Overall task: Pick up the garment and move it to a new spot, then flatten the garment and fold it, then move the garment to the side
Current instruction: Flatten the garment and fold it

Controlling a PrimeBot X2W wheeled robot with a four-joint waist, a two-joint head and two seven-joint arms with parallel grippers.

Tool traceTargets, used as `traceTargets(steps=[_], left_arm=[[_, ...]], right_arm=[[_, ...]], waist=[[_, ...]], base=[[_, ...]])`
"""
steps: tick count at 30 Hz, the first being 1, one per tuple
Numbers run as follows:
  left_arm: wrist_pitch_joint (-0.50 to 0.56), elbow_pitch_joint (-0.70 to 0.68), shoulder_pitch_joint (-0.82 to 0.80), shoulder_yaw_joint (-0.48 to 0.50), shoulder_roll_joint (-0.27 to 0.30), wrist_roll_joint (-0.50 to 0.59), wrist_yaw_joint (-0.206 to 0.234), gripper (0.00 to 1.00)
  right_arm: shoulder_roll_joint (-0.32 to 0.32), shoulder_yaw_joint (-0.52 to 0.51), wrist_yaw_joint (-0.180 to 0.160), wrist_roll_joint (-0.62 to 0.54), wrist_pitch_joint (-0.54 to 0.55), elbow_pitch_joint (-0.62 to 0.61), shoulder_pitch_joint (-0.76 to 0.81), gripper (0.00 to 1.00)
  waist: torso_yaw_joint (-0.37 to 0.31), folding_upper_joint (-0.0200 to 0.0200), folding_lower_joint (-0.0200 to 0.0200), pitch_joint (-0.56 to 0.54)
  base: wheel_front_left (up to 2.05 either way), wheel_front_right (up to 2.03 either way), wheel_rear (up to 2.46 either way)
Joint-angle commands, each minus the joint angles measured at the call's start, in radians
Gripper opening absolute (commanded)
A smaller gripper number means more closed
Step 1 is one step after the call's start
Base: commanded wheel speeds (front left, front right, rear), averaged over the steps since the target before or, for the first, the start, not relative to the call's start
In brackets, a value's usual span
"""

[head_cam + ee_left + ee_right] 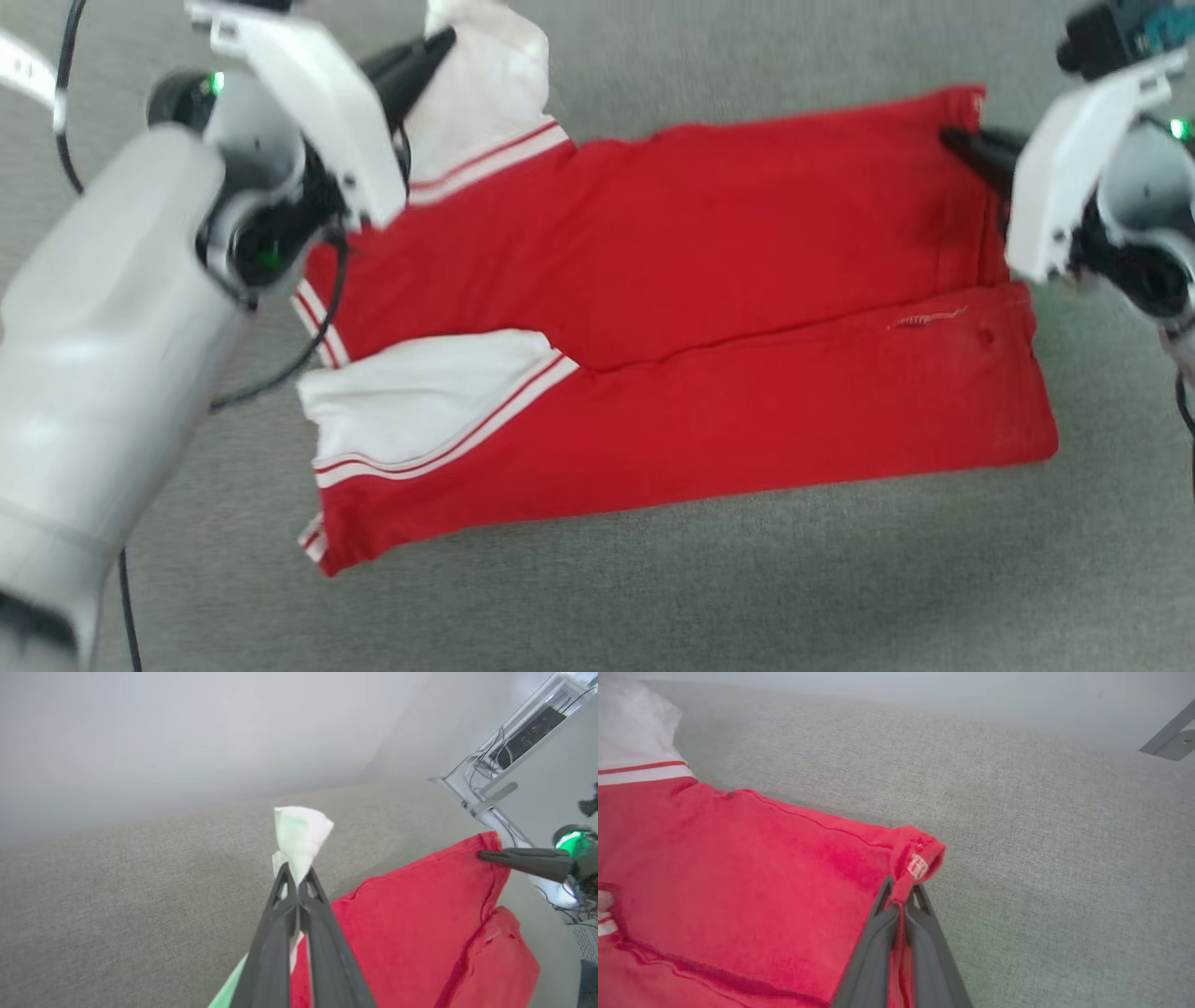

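Closest to me, at 6 o'clock in the head view, is the bare grey cloth surface (653, 597). On it lies the garment (709, 280), a red jersey stretched crosswise from 9 to 3 o'clock. Its near half is folded up toward the middle, and the folded edge runs as a line across the centre. On that near half, at 8 o'clock, the near sleeve (420, 392) lies flat, white with red-and-white stripe trim. My pale left forearm (93, 355) crosses the 9 o'clock side.

Farther off is the back half of the red body, and I hold its far edge at both ends. At 11 o'clock my left pincer (443, 42) is pressed together on the far sleeve (485, 84), which stands up off the surface. In the left wrist view a white tuft pokes out past my fingertips at the centre. At 2 o'clock my right pincer (948, 138) is pinching the red hem corner. In the right wrist view that corner bunches over my closed fingertips, with a small white mark on it. Beyond both lies more grey surface.
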Motion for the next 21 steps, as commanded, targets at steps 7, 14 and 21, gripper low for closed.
traceTargets(steps=[7, 14, 21], left_arm=[[-0.127, -0.272, 0.255, -0.061, 0.153, -0.067, -0.004, 0.00], [-0.217, -0.431, 0.490, -0.097, 0.256, -0.060, 0.038, 0.00], [-0.286, -0.510, 0.663, -0.131, 0.300, -0.059, 0.098, 0.00]], right_arm=[[-0.139, 0.003, 0.000, 0.074, -0.037, -0.127, 0.207, 0.00], [-0.222, -0.040, 0.000, 0.101, -0.079, -0.231, 0.386, 0.00], [-0.233, -0.112, 0.000, 0.091, -0.118, -0.254, 0.501, 0.00]], waist=[[0.094, 0.0000, 0.0000, -0.125], [0.123, 0.0000, 0.0000, -0.154], [0.121, 0.0000, 0.0000, -0.163]], base=[[0.00, 0.00, 0.00], [0.00, 0.00, 0.00], [0.00, 0.00, 0.00]])
